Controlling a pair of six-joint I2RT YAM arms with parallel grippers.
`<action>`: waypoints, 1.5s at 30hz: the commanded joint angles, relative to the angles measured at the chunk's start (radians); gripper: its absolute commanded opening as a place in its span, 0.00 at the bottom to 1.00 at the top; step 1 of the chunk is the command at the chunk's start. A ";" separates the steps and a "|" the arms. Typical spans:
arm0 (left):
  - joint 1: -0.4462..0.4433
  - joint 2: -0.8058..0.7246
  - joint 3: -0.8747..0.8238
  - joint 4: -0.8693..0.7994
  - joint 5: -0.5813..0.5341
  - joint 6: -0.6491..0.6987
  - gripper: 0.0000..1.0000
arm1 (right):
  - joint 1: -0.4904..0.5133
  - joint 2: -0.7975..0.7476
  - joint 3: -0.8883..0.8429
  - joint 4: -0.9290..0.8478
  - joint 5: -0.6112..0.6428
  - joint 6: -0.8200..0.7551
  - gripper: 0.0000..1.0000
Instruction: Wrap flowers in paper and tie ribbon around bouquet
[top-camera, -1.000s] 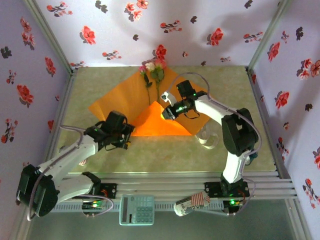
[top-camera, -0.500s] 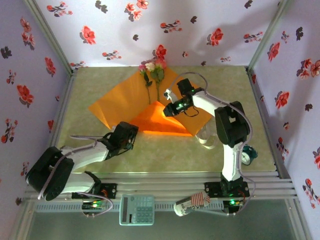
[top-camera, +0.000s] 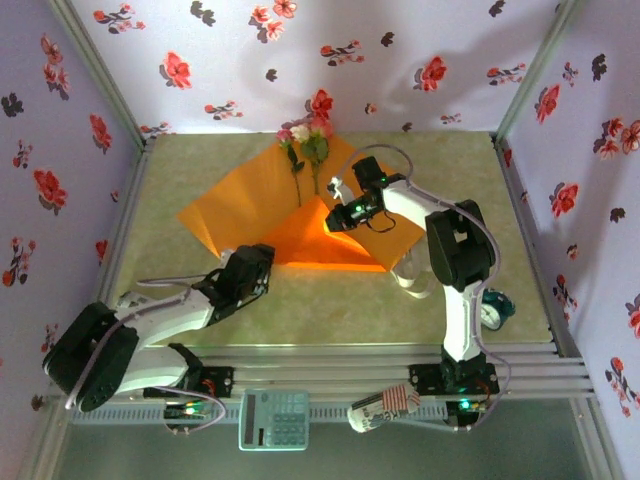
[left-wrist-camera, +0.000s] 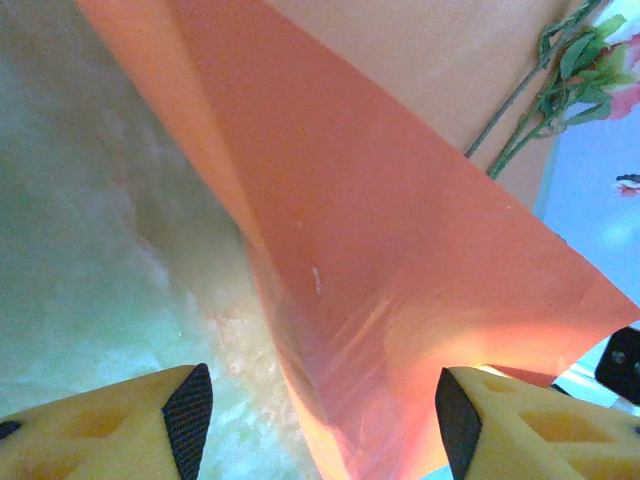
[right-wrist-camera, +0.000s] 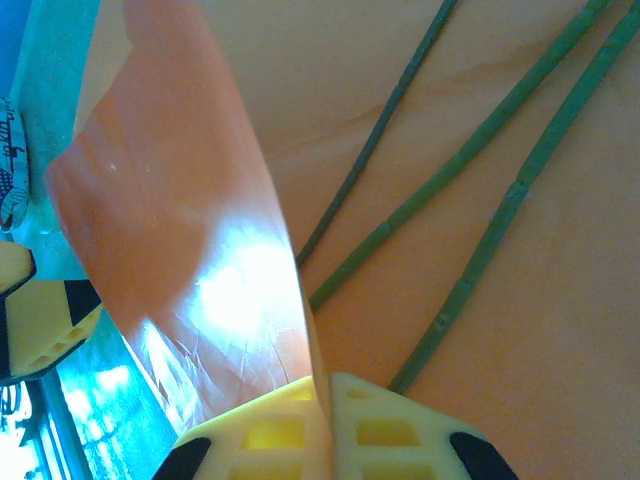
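The paper (top-camera: 250, 205) lies spread over the far middle of the table (top-camera: 480, 230). The flowers (top-camera: 303, 140) rest on it, heads at the table's far edge and stems running toward the near edge. The right gripper (top-camera: 335, 215) is pinched closed on a corner of the sheet, which stands folded up beside the stems. The left gripper (top-camera: 258, 272) sits at the near edge of that fold, jaws apart and holding nothing.

The sheet is thin and light, so it will likely crease where it is bent, tear if pulled hard from one pinch, and slide on the table. An edge or corner is the place to grip it, since the flat middle offers nothing to grasp. The roses look fragile and are better taken by the stems than the heads.

The top view gives the layout but hides the contacts. The right wrist view shows the tips meeting on the paper's edge, with three bare stems beside the raised flap. The left wrist view shows the fold's ridge rising between the open fingers (left-wrist-camera: 190, 410). Whether either pad touches the ridge cannot be told from there.
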 joint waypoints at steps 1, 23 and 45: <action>0.004 0.040 -0.021 0.011 -0.038 -0.054 0.61 | -0.007 -0.016 0.001 -0.003 -0.011 0.035 0.00; 0.008 0.267 0.049 0.174 -0.020 -0.103 0.25 | 0.004 -0.053 -0.042 0.050 -0.012 0.088 0.00; -0.021 0.193 0.078 -0.014 0.041 -0.209 0.54 | 0.036 -0.155 -0.244 0.244 -0.002 0.357 0.01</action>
